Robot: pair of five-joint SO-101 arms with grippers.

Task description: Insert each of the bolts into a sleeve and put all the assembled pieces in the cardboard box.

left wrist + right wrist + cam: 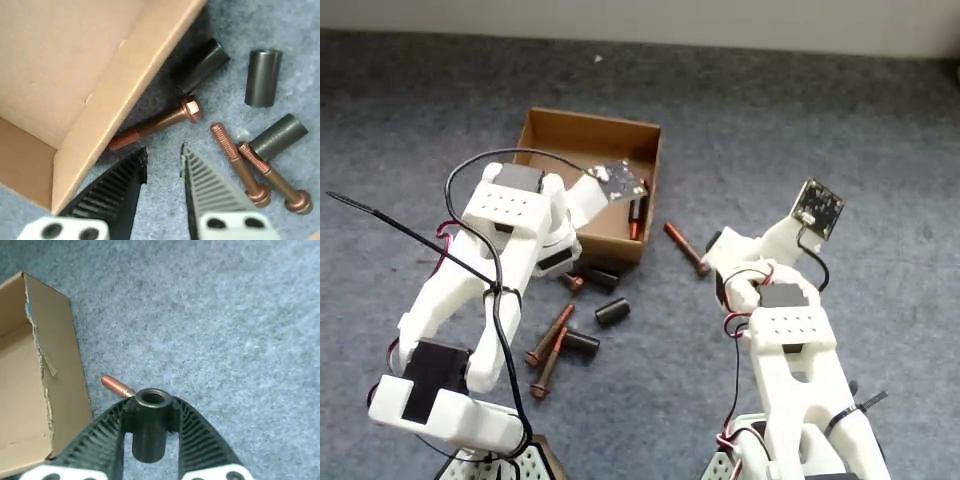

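My right gripper (150, 409) is shut on a black sleeve (149, 432), held upright with its bore showing, above the carpet just right of the cardboard box (588, 150). A copper bolt (116, 385) lies on the carpet just past it, also seen as the bolt (685, 247) in the high view. My left gripper (164, 152) is open above the carpet at the box's front wall, with a hex-headed bolt (162, 121) lying just beyond its tips along that wall. One bolted piece (637, 212) lies inside the box.
Three loose sleeves (200, 64) (263, 77) (278, 137) and two more bolts (240, 165) (272, 178) lie on the carpet near my left gripper. In the high view they are scattered between the two arms (570, 335). Open grey carpet (800, 120) stretches behind and to the right.
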